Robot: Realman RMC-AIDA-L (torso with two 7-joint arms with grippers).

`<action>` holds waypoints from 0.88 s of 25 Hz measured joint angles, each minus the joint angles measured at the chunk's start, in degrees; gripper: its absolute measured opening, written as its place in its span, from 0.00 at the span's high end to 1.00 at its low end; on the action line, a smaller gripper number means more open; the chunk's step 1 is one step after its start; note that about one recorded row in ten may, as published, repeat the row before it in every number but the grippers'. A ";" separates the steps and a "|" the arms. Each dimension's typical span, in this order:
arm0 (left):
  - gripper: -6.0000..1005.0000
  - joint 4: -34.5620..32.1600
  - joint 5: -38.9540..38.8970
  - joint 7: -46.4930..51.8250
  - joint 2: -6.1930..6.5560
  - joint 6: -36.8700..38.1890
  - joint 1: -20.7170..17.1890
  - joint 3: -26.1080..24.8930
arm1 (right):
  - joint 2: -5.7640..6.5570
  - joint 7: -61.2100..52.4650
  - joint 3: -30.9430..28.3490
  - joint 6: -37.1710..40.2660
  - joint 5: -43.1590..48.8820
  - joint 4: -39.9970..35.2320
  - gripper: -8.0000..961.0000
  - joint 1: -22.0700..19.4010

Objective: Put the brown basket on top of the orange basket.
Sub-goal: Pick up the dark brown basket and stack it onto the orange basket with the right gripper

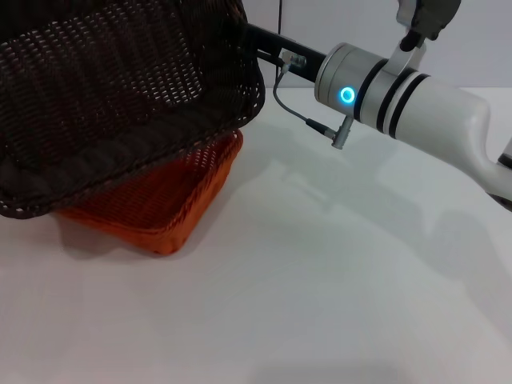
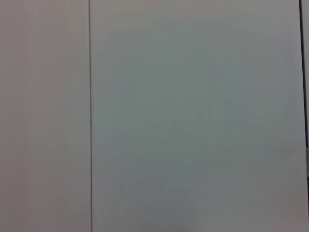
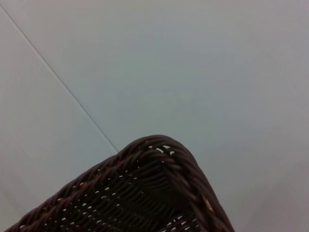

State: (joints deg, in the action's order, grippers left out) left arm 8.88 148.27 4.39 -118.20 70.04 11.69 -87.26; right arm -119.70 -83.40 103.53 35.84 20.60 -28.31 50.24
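The brown basket [image 1: 120,96] hangs tilted in the air, close to the head camera, and covers most of the orange basket [image 1: 164,210], which rests on the white table below it. My right arm [image 1: 416,104] reaches in from the right. Its gripper [image 1: 260,40] meets the brown basket's far right rim and holds it up, with the fingertips hidden behind the rim. A corner of the brown basket [image 3: 149,193] shows in the right wrist view. My left gripper is out of view; the left wrist view shows only a plain pale surface.
The white table [image 1: 336,288] stretches out in front of and to the right of the baskets. A grey cable [image 1: 308,120] loops under my right wrist.
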 joint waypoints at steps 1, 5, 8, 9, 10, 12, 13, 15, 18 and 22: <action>0.26 0.00 0.00 0.00 0.00 0.00 0.00 0.00 | 0.00 0.00 0.00 0.00 0.00 0.00 0.81 0.00; 0.26 0.00 -0.10 0.00 -0.02 0.00 -0.08 -0.64 | 0.00 0.22 -0.24 0.05 -0.19 0.02 0.81 -0.12; 0.26 0.00 -0.10 0.00 -0.02 0.03 -0.09 -0.64 | 0.00 0.22 -0.44 0.08 -0.21 0.09 0.80 -0.23; 0.26 0.00 -0.10 0.00 -0.02 0.03 -0.09 -0.64 | 0.00 0.22 -0.44 0.08 -0.21 0.09 0.80 -0.23; 0.26 0.00 -0.10 0.00 -0.02 0.06 -0.07 -0.64 | 0.00 0.23 -0.39 0.15 -0.23 0.12 0.80 -0.28; 0.26 0.00 -0.10 0.00 -0.02 0.11 -0.04 -0.64 | 0.00 0.24 -0.27 0.33 -0.24 0.13 0.79 -0.29; 0.26 0.00 -0.10 0.00 -0.02 0.22 -0.01 -0.63 | 0.00 0.24 -0.17 1.20 -0.24 0.13 0.79 -0.28; 0.26 0.00 -0.10 0.00 -0.02 0.22 -0.01 -0.63 | 0.00 0.21 -0.12 2.22 -0.10 0.13 0.79 -0.25; 0.26 0.00 0.11 0.00 -0.02 0.56 0.11 -0.51 | 0.00 0.19 -0.06 2.78 -0.03 0.12 0.78 -0.25; 0.26 0.00 0.11 0.00 -0.02 0.56 0.11 -0.51 | 0.00 0.18 -0.05 2.76 -0.11 0.23 0.70 -0.21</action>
State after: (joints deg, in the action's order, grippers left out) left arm 8.88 148.38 4.39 -118.22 70.60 11.80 -87.77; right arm -119.70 -83.22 103.48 38.60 20.49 -28.08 50.02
